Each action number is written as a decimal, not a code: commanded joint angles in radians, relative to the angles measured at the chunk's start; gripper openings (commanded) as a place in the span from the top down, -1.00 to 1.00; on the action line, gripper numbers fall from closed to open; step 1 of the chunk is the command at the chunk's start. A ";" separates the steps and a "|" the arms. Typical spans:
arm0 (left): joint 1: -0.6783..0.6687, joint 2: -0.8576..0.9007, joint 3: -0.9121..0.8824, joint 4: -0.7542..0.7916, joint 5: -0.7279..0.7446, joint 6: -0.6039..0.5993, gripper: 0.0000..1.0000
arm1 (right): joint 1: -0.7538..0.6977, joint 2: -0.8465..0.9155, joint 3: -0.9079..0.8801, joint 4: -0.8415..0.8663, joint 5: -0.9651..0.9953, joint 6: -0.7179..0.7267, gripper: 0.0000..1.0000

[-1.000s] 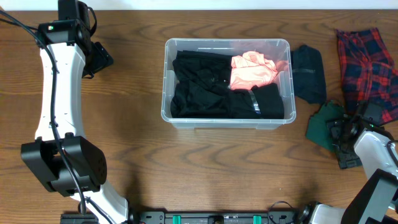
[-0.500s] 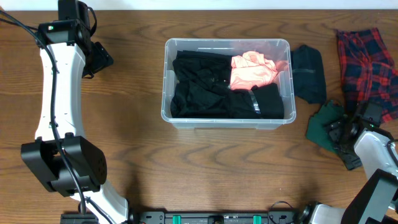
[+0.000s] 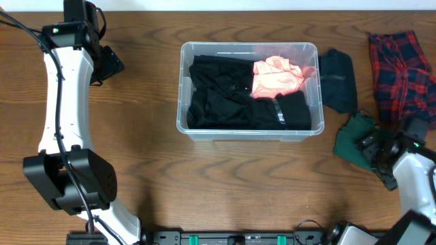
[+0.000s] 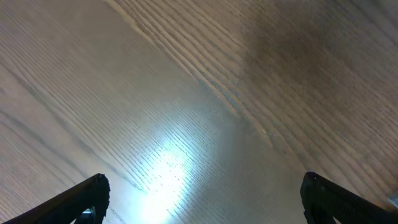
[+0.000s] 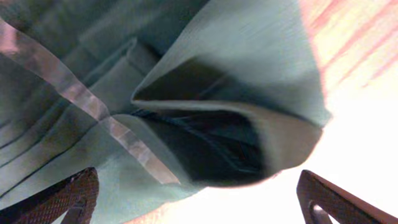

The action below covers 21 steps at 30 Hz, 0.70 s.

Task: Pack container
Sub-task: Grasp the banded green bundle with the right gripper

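Both grippers stand spread wide, with nothing between their fingers. The right gripper (image 3: 372, 145) hangs over a green garment (image 3: 349, 139) near the table's right edge, toward the front. In its wrist view the fingers (image 5: 59, 198) frame the green folds from either side. That view is close and blurred, so contact with the cloth cannot be judged. The left gripper (image 3: 112, 65) is near the back left corner, and its fingers (image 4: 84, 198) show only bare wood grain between them.

The table (image 3: 204, 184) is dark wood. The container (image 3: 248, 45) sits around the middle of it, nearer the back edge, with its long sides parallel to that edge. It lies between the two grippers and well apart from both. The left gripper is off beyond its left wall, and the right gripper is past its right wall and further toward the front.

Black clothes (image 3: 218, 95) fill the container's left side and front. A plaid red-and-blue cloth (image 3: 402, 75) lies on the table by the back right corner. A pink garment (image 3: 276, 76) is bunched in the container's back right part, on top of the black pile. A dark navy garment (image 3: 338, 80) lies on the table just beside the container's right wall. The green garment is in front of the navy one and apart from the container.
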 commanded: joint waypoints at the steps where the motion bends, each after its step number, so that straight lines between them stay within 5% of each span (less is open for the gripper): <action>1: 0.004 0.006 -0.005 -0.004 -0.005 -0.002 -0.96 | -0.047 -0.035 -0.002 -0.012 0.003 -0.050 -0.99; 11: 0.004 0.006 -0.005 -0.004 -0.005 -0.002 -0.96 | -0.211 0.033 -0.003 0.051 -0.083 -0.132 -0.98; 21: 0.004 0.006 -0.005 -0.004 -0.005 -0.002 -0.96 | -0.219 0.148 -0.003 0.215 -0.145 -0.189 -0.98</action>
